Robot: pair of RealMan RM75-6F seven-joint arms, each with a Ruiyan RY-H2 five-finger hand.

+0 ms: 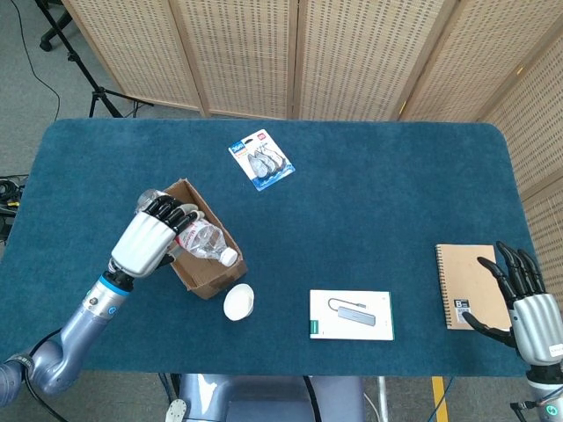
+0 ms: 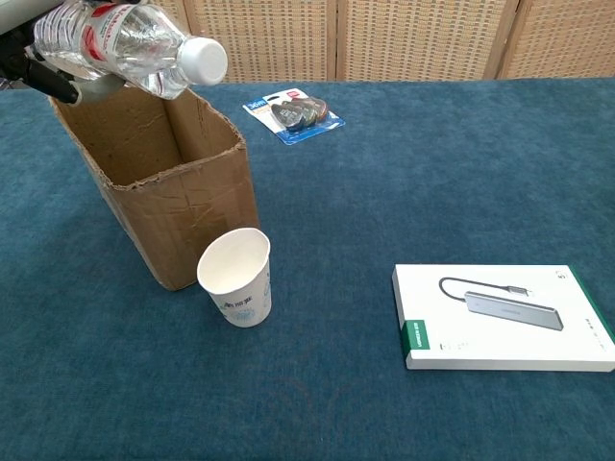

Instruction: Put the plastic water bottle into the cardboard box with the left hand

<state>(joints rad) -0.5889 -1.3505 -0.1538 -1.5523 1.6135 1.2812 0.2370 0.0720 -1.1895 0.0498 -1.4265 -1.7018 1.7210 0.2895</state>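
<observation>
Plastic water bottle (image 1: 205, 242) lies gripped in the left hand (image 1: 149, 239) above the cardboard box (image 1: 211, 266), cap toward four o'clock, seemingly not touching it; the right hand (image 1: 526, 299) is spread, empty.

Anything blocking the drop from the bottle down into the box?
Nothing visible. The left hand holds the plastic water bottle lying sideways above the cardboard box, whose top is open.

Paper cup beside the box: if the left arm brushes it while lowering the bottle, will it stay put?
Probably not. The paper cup looks empty, so likely light and easily tipped. It stands close against the cardboard box, so a nudged box could topple it; round, it may roll.
</observation>
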